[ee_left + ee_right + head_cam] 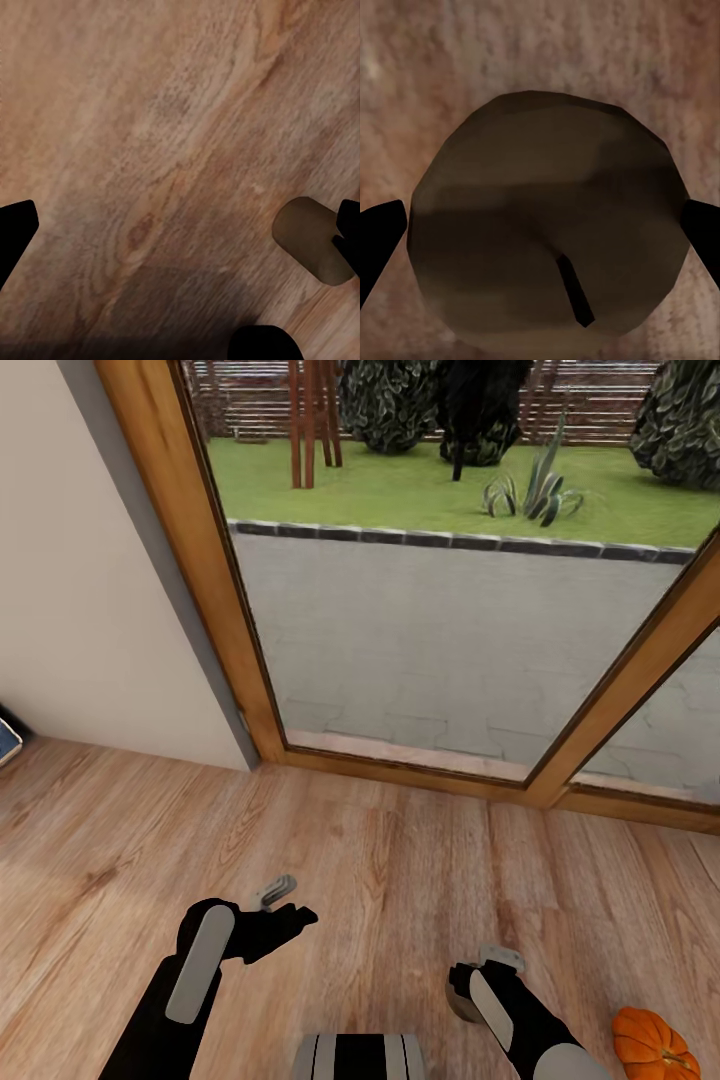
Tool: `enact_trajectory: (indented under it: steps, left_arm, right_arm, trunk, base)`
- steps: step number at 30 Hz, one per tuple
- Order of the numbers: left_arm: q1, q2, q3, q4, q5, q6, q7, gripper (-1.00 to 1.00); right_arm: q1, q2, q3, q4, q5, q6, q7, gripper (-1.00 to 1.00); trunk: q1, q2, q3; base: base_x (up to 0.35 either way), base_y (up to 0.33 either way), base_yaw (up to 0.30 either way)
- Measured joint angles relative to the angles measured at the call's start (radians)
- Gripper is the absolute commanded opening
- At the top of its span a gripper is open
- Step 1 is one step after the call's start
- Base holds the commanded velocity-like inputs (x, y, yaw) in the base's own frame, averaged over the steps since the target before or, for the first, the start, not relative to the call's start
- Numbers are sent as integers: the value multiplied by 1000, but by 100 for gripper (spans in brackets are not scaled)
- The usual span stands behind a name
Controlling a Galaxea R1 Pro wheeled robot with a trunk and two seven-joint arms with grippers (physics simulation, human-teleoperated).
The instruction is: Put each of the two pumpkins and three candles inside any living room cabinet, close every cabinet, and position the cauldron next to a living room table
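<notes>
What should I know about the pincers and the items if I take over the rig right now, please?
Right pincer: fingers on either side of a candle, seen from above; whether it grips is unclear.
Left pincer: open over bare wooden floor.
One pumpkin sits on the floor beside the right arm, in front of the glass door.
Left: store this candle and the pumpkin, find the rest, close the cabinets, place the cauldron.

Candle (547,225) seen end-on — round grey-brown top, short dark wick off-centre. Black jaws sit on either side, tips at its flanks; contact unclear. Wood-grain floor (540,45) beneath.
</notes>
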Motion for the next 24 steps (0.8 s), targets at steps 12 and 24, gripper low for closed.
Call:
enact_trajectory:
  steps: [12,24]
  left_arm:
    - [0,0,-1,0,0,0,1,100]
    - [0,0,-1,0,0,0,1,100]
  right_arm:
    - [0,0,0,1,-6,-1,0,-100]
    - [0,0,0,1,-6,-1,0,-100]
  trunk:
    - [-5,3,46]
    - [-11,6,93]
  base:
    - [0,0,0]
    - [0,0,0]
